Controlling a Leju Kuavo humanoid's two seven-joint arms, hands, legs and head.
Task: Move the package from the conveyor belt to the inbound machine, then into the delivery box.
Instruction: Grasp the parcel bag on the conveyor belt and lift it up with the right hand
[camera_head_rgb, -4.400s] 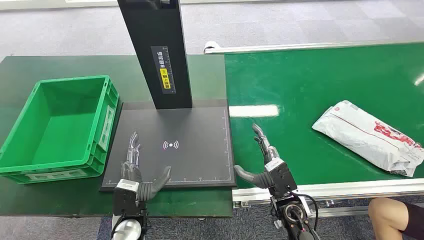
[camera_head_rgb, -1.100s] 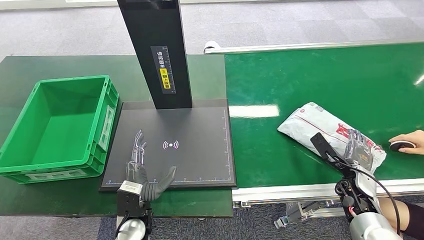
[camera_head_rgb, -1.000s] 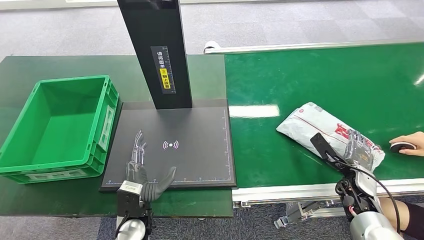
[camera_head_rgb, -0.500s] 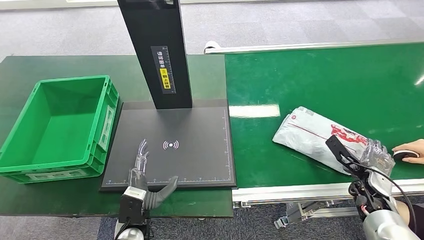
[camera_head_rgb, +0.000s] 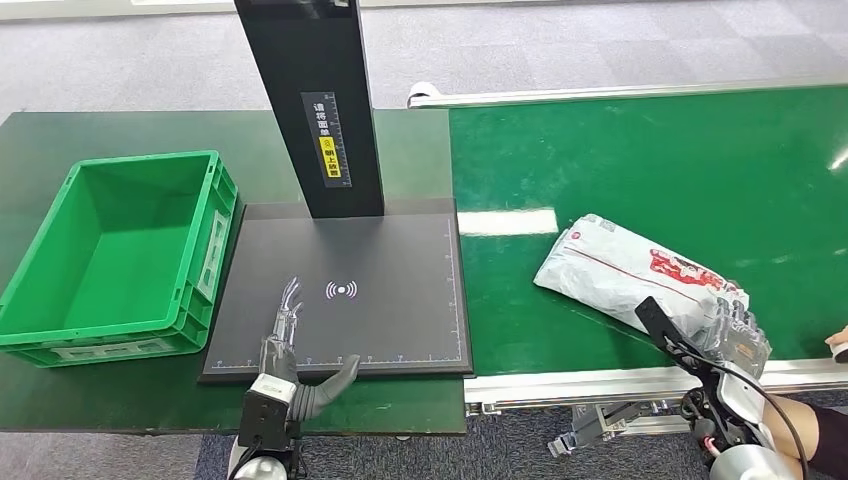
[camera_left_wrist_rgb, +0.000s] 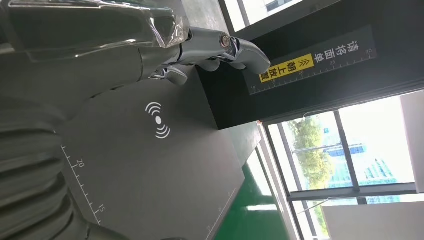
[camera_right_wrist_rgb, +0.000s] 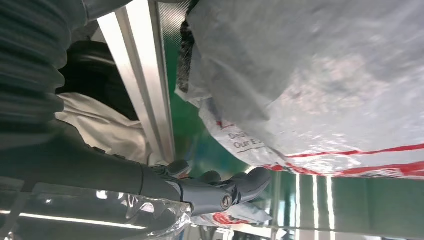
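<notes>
Green conveyor belt (camera_head_rgb: 640, 170) underneath, right hand (camera_head_rgb: 722, 335) gripping near end of crinkled white plastic mailer package (camera_head_rgb: 625, 272); not yet lifted toward black scanner platform (camera_head_rgb: 390, 260), left hand (camera_head_rgb: 290, 345) hovering spread, holding nothing.

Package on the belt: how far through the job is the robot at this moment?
Early. Nothing is finished: the package lies on the green conveyor belt. In hand: the right hand is at its near end, fingers on the wrapper, though a firm grip cannot be confirmed. Left: carrying it to the black inbound machine, where the left hand hovers open, then into the empty green delivery box.
</notes>
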